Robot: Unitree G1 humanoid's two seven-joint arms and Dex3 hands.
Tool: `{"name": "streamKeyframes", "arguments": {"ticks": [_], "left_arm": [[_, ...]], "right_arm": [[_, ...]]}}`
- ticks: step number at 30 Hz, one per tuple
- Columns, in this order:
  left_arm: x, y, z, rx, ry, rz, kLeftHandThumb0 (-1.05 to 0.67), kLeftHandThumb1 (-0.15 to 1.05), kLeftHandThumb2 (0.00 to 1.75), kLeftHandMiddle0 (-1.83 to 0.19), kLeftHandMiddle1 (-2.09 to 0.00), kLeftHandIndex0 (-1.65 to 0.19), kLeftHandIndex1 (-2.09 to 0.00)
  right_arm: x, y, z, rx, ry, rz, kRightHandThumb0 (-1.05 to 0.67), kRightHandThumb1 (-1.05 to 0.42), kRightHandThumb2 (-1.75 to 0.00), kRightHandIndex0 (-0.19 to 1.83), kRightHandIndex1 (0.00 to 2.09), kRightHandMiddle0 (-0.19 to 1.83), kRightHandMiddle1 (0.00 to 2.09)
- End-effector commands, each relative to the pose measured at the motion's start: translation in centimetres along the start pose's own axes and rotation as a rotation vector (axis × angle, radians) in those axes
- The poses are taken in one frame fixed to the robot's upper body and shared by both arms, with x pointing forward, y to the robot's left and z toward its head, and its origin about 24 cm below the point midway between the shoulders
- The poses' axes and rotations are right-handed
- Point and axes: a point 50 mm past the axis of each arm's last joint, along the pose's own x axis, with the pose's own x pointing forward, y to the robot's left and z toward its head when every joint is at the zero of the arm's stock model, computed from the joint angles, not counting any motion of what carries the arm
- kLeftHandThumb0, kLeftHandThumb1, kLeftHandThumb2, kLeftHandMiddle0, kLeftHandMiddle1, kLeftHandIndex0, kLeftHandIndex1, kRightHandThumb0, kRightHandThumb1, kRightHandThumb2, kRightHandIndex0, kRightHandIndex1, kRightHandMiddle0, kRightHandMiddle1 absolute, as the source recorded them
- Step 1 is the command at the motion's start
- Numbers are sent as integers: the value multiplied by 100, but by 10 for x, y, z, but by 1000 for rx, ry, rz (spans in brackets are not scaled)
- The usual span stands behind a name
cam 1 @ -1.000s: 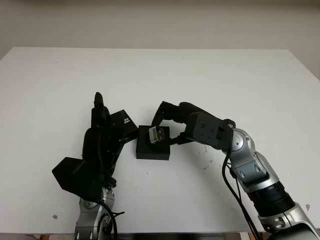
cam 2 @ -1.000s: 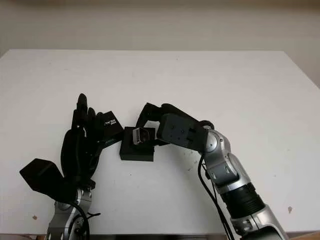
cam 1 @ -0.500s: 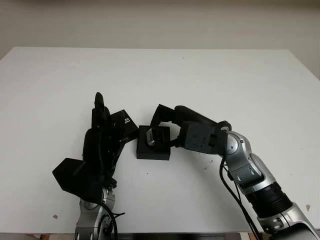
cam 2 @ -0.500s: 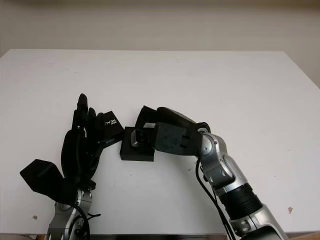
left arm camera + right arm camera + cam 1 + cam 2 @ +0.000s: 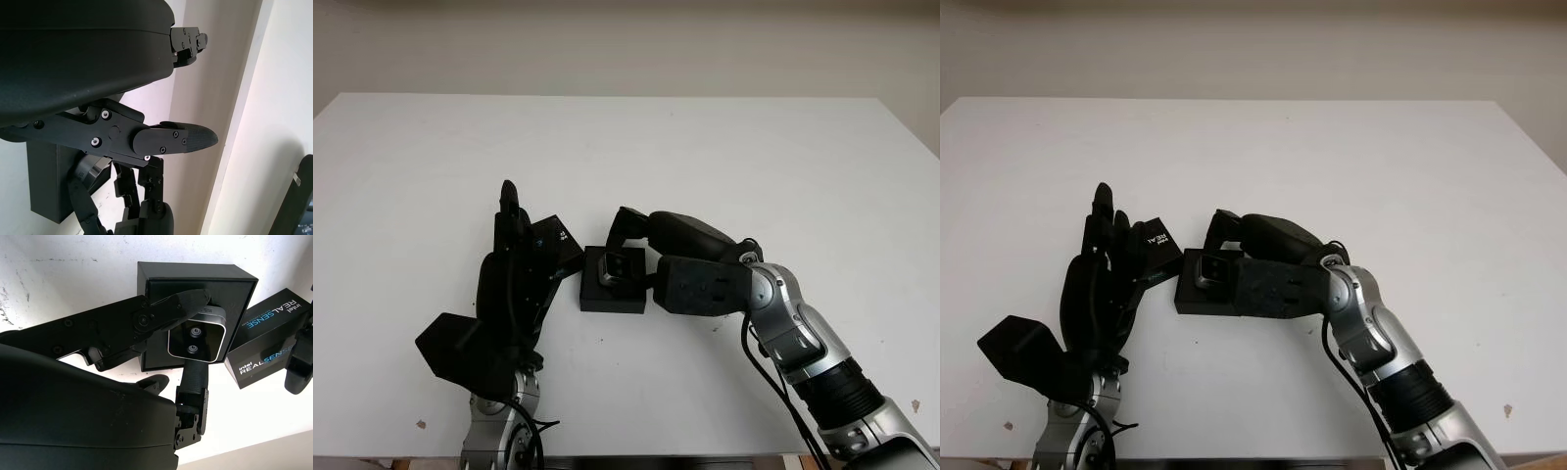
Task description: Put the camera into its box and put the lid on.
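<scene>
Right hand [image 5: 651, 257] reaching in from the counter's [image 5: 724, 147] near edge, forearm angling toward the left edge, palm shell lying low beside the box [image 5: 612, 294]. Pinching the camera [image 5: 196, 339] between fingers [image 5: 173, 308]: one long finger running across its upper edge, another pressing up from beneath, as seen from the right wrist. Holding the small silver-framed body with its two lenses facing outward, right over the open black box, just above its rim; not yet seated on the floor of the box. Box sitting near the middle of the counter's near half, square to the near edge.

Left hand [image 5: 514, 284] standing upright just beside the box, on the side toward the left edge, fingers pointing toward the far edge. Open and empty above the lid [image 5: 1157, 247], a black piece printed with white and blue lettering, lying flat on the counter at an angle beside the box without covering it. Left forearm rising steeply from the near edge.
</scene>
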Motion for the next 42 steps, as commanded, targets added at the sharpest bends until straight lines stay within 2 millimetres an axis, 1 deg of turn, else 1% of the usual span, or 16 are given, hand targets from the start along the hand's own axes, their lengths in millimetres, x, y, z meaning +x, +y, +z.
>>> {"name": "streamKeyframes", "arguments": {"ticks": [1, 5, 9, 14, 18, 25, 30, 33, 35, 38, 42], "left_arm": [[-2, -8, 3, -36, -23, 2, -54, 105, 34, 3, -6, 7, -6], [-3, -9, 4, -37, -25, 0, -53, 105, 35, 3, -6, 7, -6], [-5, -8, 5, -38, -29, -9, -53, 105, 35, 3, -6, 7, -6], [-5, -8, 5, -41, -28, -8, -53, 105, 35, 2, -6, 6, -6], [-6, -9, 6, -43, -27, -3, -53, 105, 35, 1, -6, 5, -6], [-7, -9, 6, -47, -31, -3, -53, 105, 35, 0, -6, 5, -6], [-7, -9, 7, -44, -36, -8, -53, 105, 35, 0, -6, 5, -6], [-7, -9, 7, -46, -36, -6, -53, 105, 35, 0, -5, 5, -6], [-7, -9, 7, -49, -38, -6, -53, 105, 34, 0, -5, 4, -6], [-6, -10, 7, -49, -41, -5, -54, 105, 34, 0, -5, 4, -6], [-6, -10, 8, -48, -35, -5, -55, 105, 33, 0, -5, 4, -6]], "right_arm": [[-4, 12, -12, -9, 46, 38, -35, -104, -10, 39, 21, 30, 192], [-5, 14, -13, -15, 43, 35, -35, -105, -9, 39, 21, 31, 192], [-6, 16, -14, -48, 34, 24, -36, -105, -13, 38, 20, 16, 207], [-6, 18, -15, -64, 26, 16, -36, -105, -15, 38, 20, 9, 209], [-6, 18, -16, -76, 26, -1, -36, -105, -14, 38, 20, 10, 209], [-4, 16, -20, -110, 30, -5, -38, -105, -18, 38, 20, 12, 209], [-4, 15, -20, -131, 22, -15, -39, -105, -16, 39, 21, 15, 209], [-4, 16, -19, -145, 13, -16, -45, -104, -9, 36, 19, 2, 199], [-5, 16, -20, -154, 5, -4, -54, -104, -7, 27, 15, -13, 183], [-6, 15, -20, -166, -21, 4, -63, -103, -6, 20, 10, -18, 155], [-7, 14, -21, -172, -34, 11, -67, -103, -6, 17, 8, -19, 140]]}}
